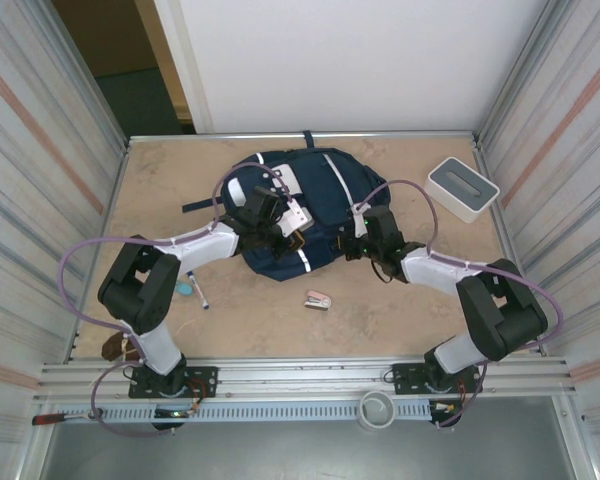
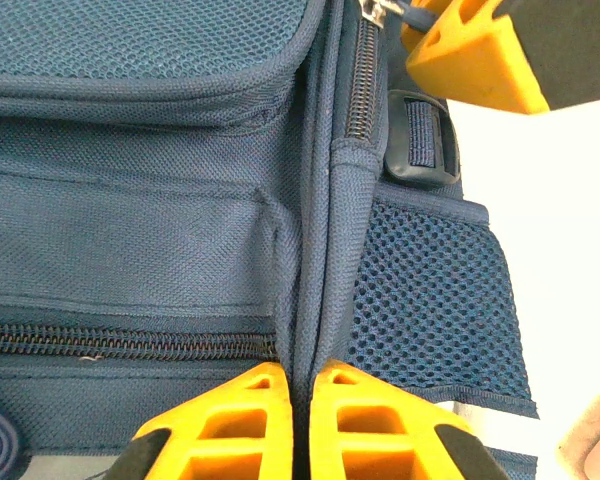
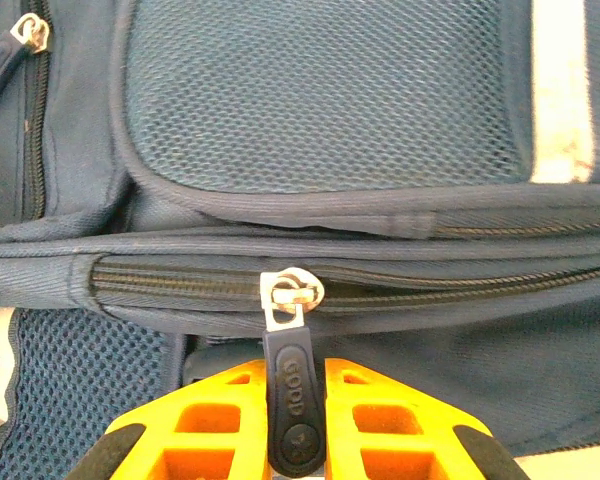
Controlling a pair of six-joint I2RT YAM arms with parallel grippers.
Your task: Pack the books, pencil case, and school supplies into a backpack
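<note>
Nearest the bases, the small pink-and-silver stapler [image 1: 317, 299] and the slim blue-capped white pen [image 1: 198, 288] lie loose on the tan worktop [image 1: 400, 300], lower centre and lower left, apart from the bag. Beyond them, the large navy-blue fabric backpack [image 1: 320, 230] lies at frame centre. The left tool [image 2: 302, 378] is pinched tight on a raised fabric seam [image 2: 325, 250] of it. The right tool [image 3: 296, 372] is closed on the black rubber zip pull [image 3: 292, 410]. Packing seems nearly done: the bag needs zipping shut. A white box [image 1: 462, 187] with a grey top sits upper right.

Beige tabletop [image 1: 380, 312], corrugated metal walls [image 1: 30, 150], white back panel [image 1: 350, 60].
</note>
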